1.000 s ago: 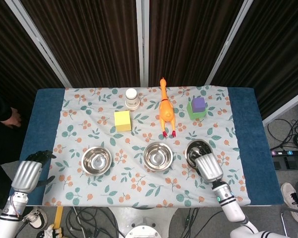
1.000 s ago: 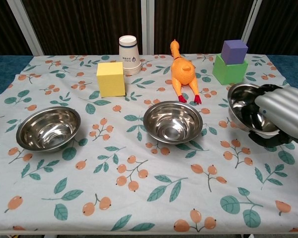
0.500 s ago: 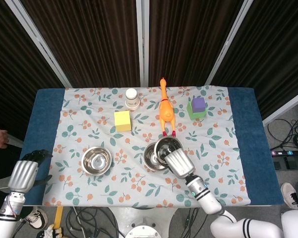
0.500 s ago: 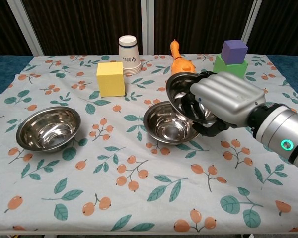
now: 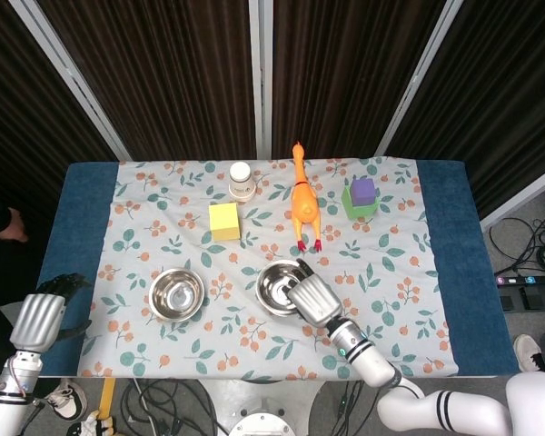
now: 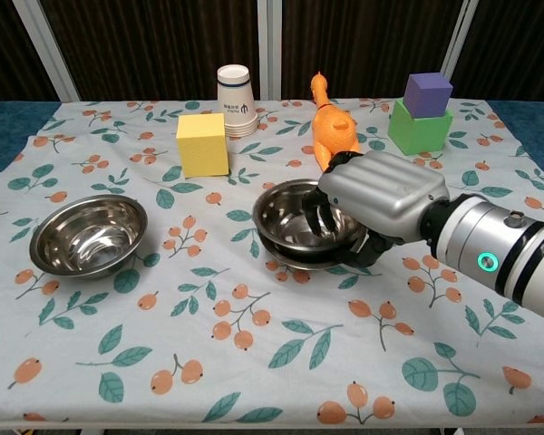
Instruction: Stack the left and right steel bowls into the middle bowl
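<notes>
My right hand (image 6: 381, 201) (image 5: 312, 301) grips the right steel bowl (image 6: 295, 217) (image 5: 276, 286) by its right rim, fingers inside it. That bowl sits slightly tilted in the middle bowl (image 6: 292, 264), of which only the lower edge shows beneath. The left steel bowl (image 6: 89, 235) (image 5: 176, 293) stands alone on the floral cloth at the left. My left hand (image 5: 38, 319) hangs off the table's left edge, holding nothing, and shows in the head view only.
Behind the bowls stand a yellow block (image 6: 202, 143), a stack of paper cups (image 6: 237, 100), an orange rubber chicken (image 6: 333, 129) and a purple cube (image 6: 428, 93) on a green block (image 6: 419, 129). Blue table edge (image 5: 82, 227) flanks the cloth.
My right hand lifted the right bowl off the cloth, carried it left and lowered it into the middle bowl. The left hand and left bowl stayed put.
</notes>
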